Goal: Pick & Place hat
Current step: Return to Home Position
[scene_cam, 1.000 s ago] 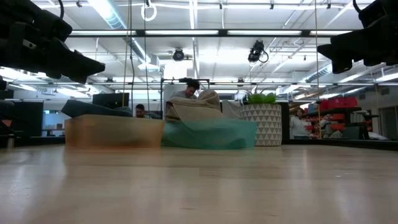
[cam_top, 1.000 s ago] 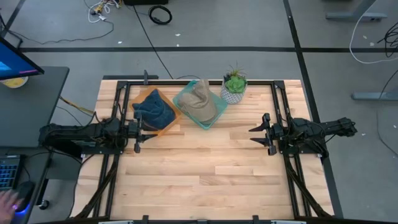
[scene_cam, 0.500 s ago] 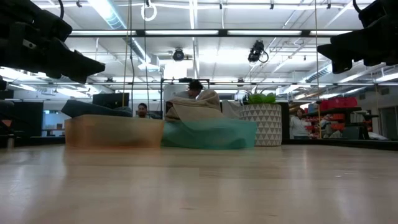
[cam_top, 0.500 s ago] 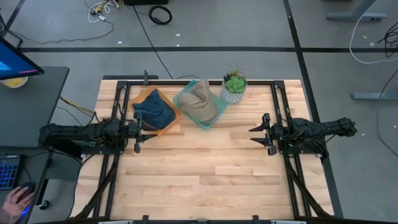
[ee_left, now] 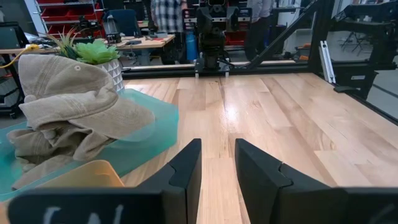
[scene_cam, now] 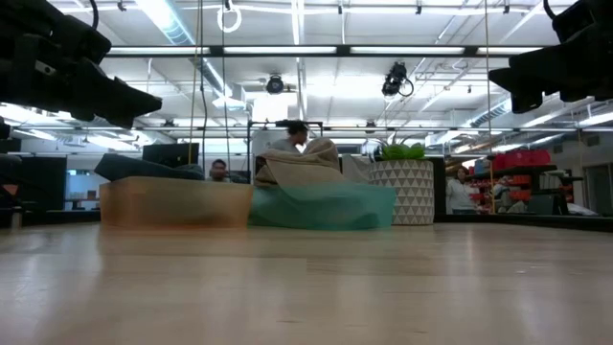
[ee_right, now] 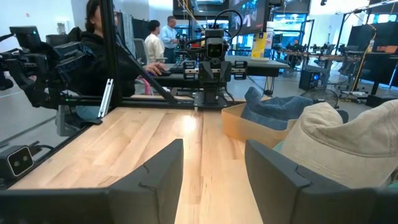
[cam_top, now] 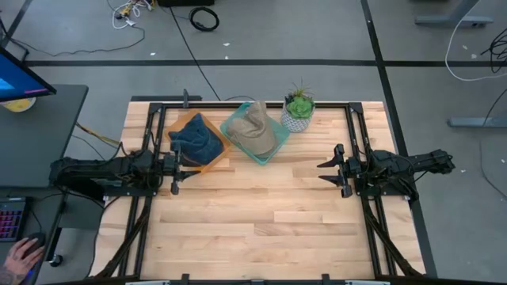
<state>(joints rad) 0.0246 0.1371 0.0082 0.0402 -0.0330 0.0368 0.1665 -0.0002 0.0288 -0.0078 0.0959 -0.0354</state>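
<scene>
A tan hat (cam_top: 255, 131) lies crumpled in a teal tray (cam_top: 234, 120) near the table's far edge; it also shows in the low view (scene_cam: 299, 161) and in both wrist views (ee_left: 68, 106) (ee_right: 345, 143). A blue hat (cam_top: 196, 139) lies in an orange tray (cam_top: 219, 157) to its left. My left gripper (cam_top: 177, 166) hovers mostly closed at the table's left side, just near of the orange tray, and touches nothing. My right gripper (cam_top: 323, 171) hovers open at the right side, pointing toward the table's middle. Both are raised above the tabletop (scene_cam: 153, 101) (scene_cam: 493, 77).
A small green plant in a patterned white pot (cam_top: 298, 111) stands right of the teal tray, near the far edge. The wooden tabletop (cam_top: 261, 214) stretches from the trays to the near edge. A black frame borders the table. People stand in the room beyond.
</scene>
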